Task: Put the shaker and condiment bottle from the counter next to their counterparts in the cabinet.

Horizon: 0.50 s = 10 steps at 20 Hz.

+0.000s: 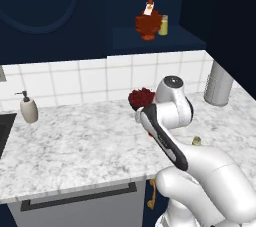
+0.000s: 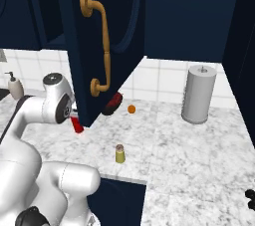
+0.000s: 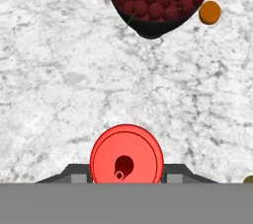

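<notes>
Gripping the condiment bottle (image 3: 126, 155) from either side, the gripper (image 3: 126, 173) had its two dark fingers closed against the red body, seen straight down the nozzle in the hand view, so the bottle's long axis ran upright with the pointed tip toward the camera. The counter (image 3: 59, 85) served as the landmark: one red bottle stood over it at the arm's end, its lower part showing beside the open cabinet door (image 2: 107, 46) in the right base view. One shaker (image 2: 119, 154) stood upright on the counter near its front edge, cap upward, apart from the bottle and closer to the robot's base. Farther back on the counter sat one dark bowl of cherries (image 3: 155, 1), and just beside it one small orange (image 3: 209, 12). At the counter's right end, against the tiled backsplash, stood one grey cylindrical canister (image 2: 199, 94); toward its left end stood one beige soap dispenser (image 1: 28, 108). Above the counter the cabinet (image 1: 160, 41) held on its single shelf one squat brown bottle (image 1: 148, 21) with a beige cap and, touching or just beside it, one pale yellow shaker (image 1: 163, 26), both upright. The door carried one curved brass handle (image 2: 102, 46), running vertically.
</notes>
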{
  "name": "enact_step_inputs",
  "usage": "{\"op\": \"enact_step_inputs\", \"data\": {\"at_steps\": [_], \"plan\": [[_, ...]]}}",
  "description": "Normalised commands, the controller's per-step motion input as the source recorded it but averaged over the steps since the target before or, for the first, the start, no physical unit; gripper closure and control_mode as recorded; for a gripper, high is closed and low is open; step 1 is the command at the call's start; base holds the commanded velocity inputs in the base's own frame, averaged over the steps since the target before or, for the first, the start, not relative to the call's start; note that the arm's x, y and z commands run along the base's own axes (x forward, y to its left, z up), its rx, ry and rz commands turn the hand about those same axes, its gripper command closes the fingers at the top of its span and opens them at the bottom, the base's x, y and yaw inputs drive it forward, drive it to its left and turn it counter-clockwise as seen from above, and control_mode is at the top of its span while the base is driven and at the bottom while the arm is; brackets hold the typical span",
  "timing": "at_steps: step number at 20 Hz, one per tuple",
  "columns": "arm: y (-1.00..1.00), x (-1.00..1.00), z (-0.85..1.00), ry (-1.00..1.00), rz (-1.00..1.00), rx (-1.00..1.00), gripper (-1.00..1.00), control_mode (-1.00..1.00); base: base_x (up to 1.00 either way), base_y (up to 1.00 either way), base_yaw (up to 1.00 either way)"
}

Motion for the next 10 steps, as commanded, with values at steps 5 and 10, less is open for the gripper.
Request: {"op": "enact_step_inputs", "data": {"at_steps": [5,10], "plan": [[0.00,0.24,0.98,0.00,0.00,0.03,1.00,-1.00,0.00,0.00,0.00],[0.01,0.52,1.00,0.04,0.00,0.06,1.00,-1.00,0.00,0.00,0.00]]}}
